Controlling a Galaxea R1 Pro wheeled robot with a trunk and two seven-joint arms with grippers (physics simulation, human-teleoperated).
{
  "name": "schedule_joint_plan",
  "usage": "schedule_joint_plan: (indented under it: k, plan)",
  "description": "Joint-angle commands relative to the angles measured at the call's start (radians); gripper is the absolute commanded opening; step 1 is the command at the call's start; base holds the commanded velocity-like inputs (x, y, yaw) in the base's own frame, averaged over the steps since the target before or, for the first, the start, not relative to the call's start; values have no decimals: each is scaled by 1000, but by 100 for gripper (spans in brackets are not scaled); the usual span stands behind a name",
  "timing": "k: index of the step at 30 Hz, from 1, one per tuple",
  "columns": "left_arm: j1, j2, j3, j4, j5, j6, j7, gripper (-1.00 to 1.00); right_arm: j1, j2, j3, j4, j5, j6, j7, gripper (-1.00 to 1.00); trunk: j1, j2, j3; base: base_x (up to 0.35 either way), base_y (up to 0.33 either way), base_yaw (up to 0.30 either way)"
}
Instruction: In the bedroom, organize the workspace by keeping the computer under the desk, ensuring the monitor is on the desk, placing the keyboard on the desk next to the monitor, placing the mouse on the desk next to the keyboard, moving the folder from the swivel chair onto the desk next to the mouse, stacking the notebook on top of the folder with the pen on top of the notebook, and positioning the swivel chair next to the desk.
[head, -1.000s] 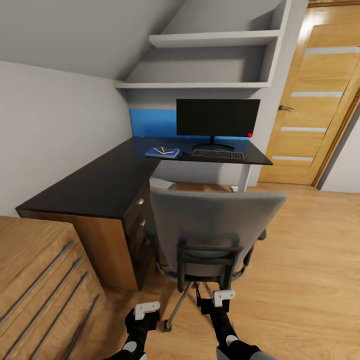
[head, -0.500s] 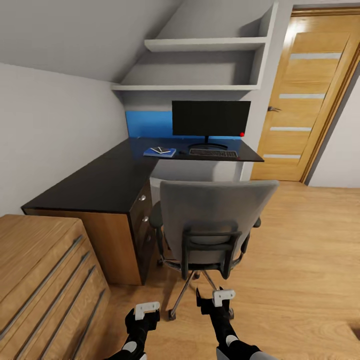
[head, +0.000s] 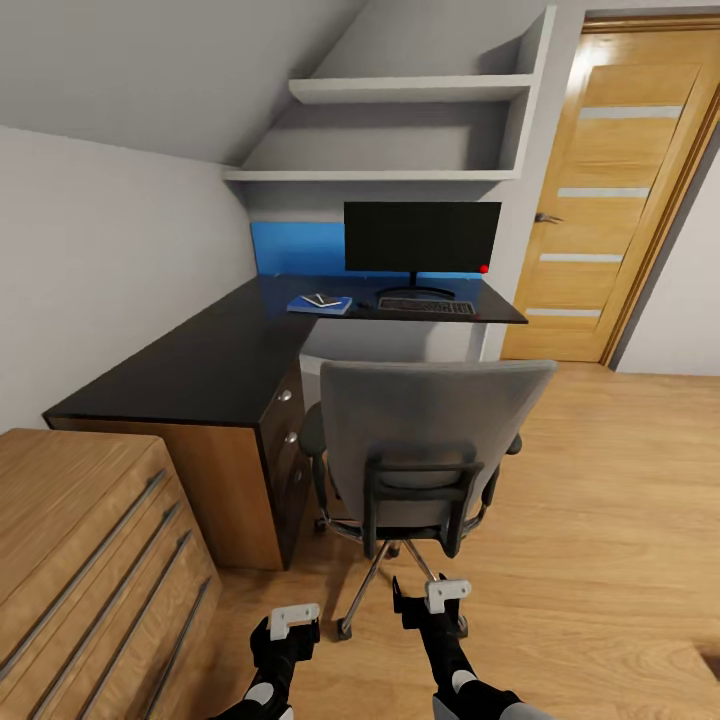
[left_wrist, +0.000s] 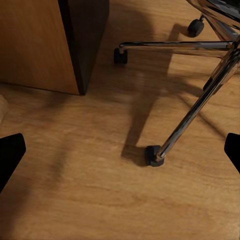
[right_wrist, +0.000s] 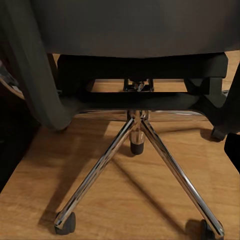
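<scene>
The grey swivel chair (head: 430, 430) stands with its back to me, at the inner corner of the black L-shaped desk (head: 200, 365). At the desk's far end stand the monitor (head: 422, 236) and, in front of it, the keyboard (head: 427, 306). Left of the keyboard lies the blue folder (head: 320, 304) with the dark notebook (head: 322, 300) and the pen on top. The mouse is too small to tell, and the computer is hidden. Both grippers hang low behind the chair, the left gripper (head: 293, 618) (left_wrist: 120, 155) open over the floor and the right gripper (head: 432, 597) (right_wrist: 120, 160) open facing the chrome base (right_wrist: 135, 145).
A light wooden drawer cabinet (head: 90, 540) stands at the near left, touching the desk's end. A wooden door (head: 610, 200) is at the right, white shelves (head: 400, 90) above the desk. Open wooden floor (head: 600, 520) lies right of the chair.
The whole view pulled back a little and shifted during the first half second, so the camera moved. Since then nothing has changed; both grippers keep their pose.
</scene>
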Motion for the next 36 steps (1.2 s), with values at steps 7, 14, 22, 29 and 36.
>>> schedule_joint_plan:
  k: [7,14,22,29,36]
  plan:
    - [-1,0,-9,1,6,-3,6,100,0,1,9,-1,-1,-1,-9,100,0,0,-1,0,0,0]
    - [-1,0,-9,1,6,-2,6,100,0,0,9,-1,-1,-1,-9,100,0,0,0,42,-73,-23]
    - [-1,0,-10,1,6,-2,6,100,0,0,9,-1,0,-2,-9,100,0,0,7,176,-201,-134]
    - [-1,0,-9,1,6,-3,6,100,0,0,9,-1,0,-2,-9,100,0,0,15,83,-90,-169]
    - [-1,0,-9,1,6,-3,6,100,0,0,9,-1,0,-2,-9,100,0,0,23,16,-17,-174]
